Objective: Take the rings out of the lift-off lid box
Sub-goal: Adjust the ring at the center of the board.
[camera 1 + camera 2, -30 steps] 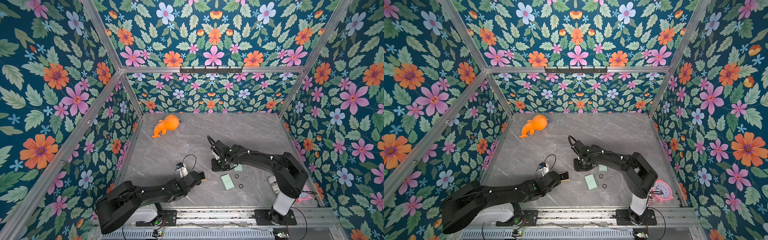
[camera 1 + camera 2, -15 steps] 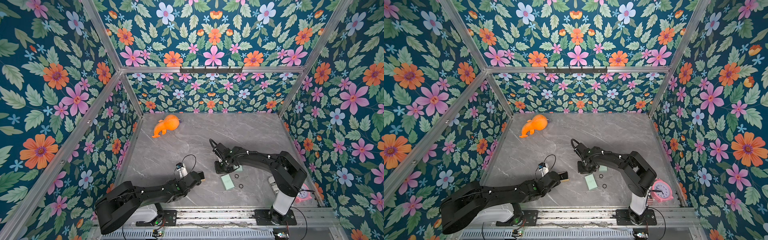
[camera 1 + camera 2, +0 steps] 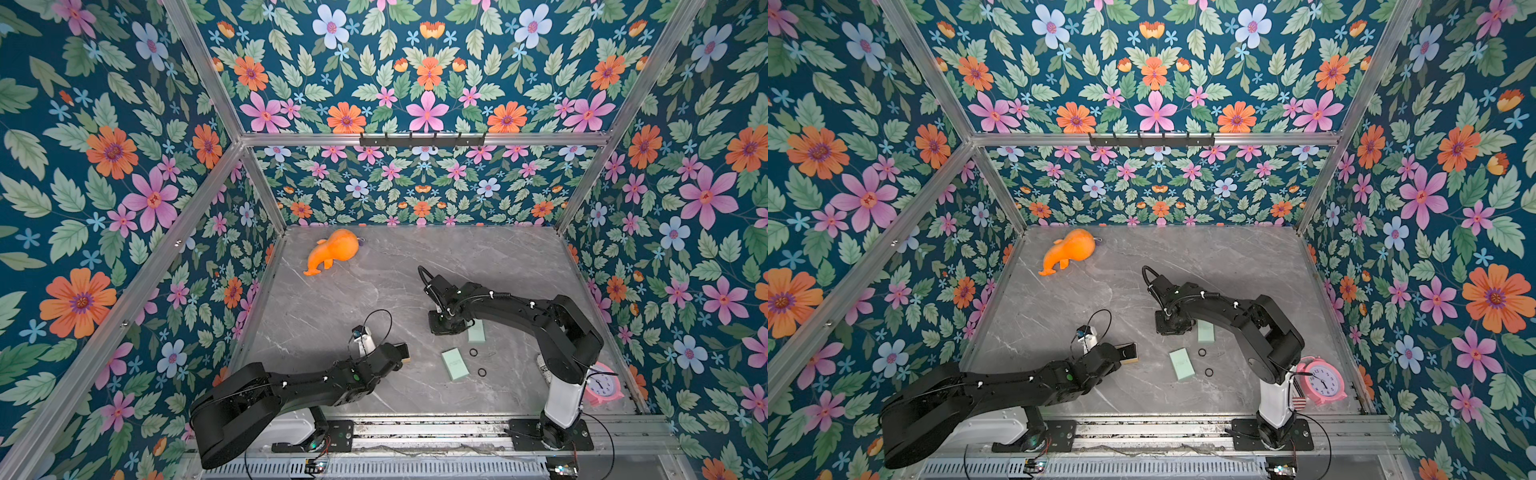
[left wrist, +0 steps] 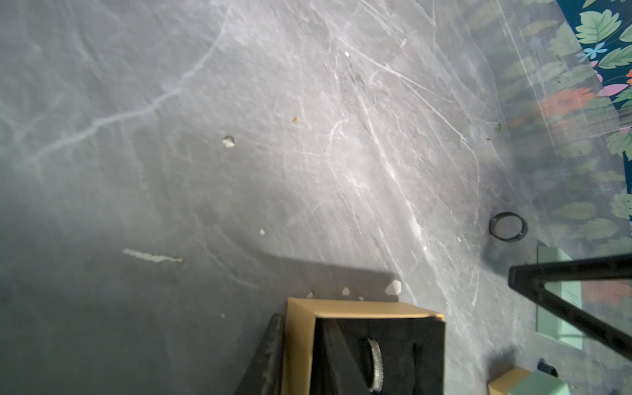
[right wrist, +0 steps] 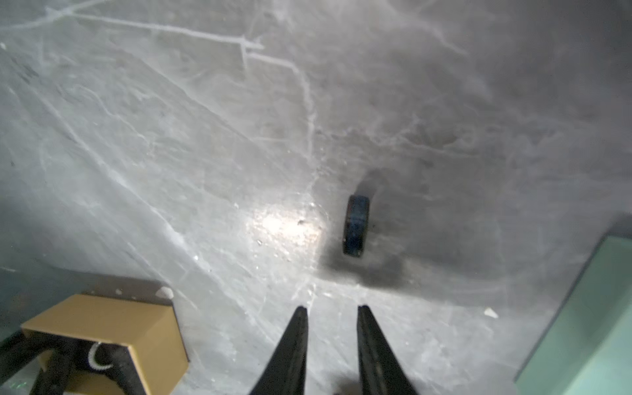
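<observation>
My left gripper (image 4: 301, 359) is shut on one wall of the open lift-off lid box (image 3: 401, 353), tan with a black lining. A glittery silver ring (image 4: 375, 362) stands in its slot. Two black rings (image 3: 473, 353) (image 3: 482, 372) lie flat on the table to the box's right. My right gripper (image 5: 331, 311) points down beside a mint-green box part (image 3: 476, 332), its jaws a little apart and open with nothing between them. Just past its tips a third black ring (image 5: 356, 225) stands on edge on the table. Another mint-green part (image 3: 455, 364) lies flat by the rings.
An orange soft toy (image 3: 334, 251) lies at the back left of the grey marble table (image 3: 353, 299). A pink alarm clock (image 3: 602, 386) stands at the front right by the right arm's base. Floral walls close in three sides.
The right gripper has shifted a little toward the back, closer to the mint-green part, and its jaws have narrowed slightly. The left arm and the box have not moved.
</observation>
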Controlling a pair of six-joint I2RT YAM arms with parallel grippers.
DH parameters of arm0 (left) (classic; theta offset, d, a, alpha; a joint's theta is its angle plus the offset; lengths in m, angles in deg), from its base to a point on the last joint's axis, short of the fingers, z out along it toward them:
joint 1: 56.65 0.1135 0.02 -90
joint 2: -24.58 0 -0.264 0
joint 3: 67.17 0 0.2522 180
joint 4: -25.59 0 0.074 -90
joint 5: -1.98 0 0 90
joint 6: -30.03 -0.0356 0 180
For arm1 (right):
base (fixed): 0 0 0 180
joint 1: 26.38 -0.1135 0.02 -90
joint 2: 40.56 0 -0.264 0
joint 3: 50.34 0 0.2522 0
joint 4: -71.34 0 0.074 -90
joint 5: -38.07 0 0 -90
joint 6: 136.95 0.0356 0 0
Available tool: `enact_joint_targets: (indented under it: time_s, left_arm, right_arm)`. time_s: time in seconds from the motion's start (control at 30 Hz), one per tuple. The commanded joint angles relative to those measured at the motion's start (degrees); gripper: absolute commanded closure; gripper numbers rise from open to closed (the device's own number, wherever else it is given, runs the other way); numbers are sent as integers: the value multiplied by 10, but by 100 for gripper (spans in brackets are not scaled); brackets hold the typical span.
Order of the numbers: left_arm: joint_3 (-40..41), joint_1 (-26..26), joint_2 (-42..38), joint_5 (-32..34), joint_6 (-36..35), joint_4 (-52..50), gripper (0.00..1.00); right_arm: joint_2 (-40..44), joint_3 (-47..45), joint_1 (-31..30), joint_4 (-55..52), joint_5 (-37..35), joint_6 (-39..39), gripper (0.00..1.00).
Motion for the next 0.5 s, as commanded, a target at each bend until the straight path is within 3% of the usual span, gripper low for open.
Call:
enact_joint_targets:
  time_s: [0.0, 0.23, 0.47]
  left_arm:
    - [0, 0, -1, 11, -1, -18, 78]
    - [-10, 0, 13, 12, -6, -18, 78]
    - [-8, -1, 14, 14, -5, -17, 78]
  right_arm:
    - [-17, 26, 7, -19, -30, -25, 72]
    - [-70, 87, 6, -38, -33, -49, 73]
    - [-64, 92, -21, -43, -44, -46, 74]
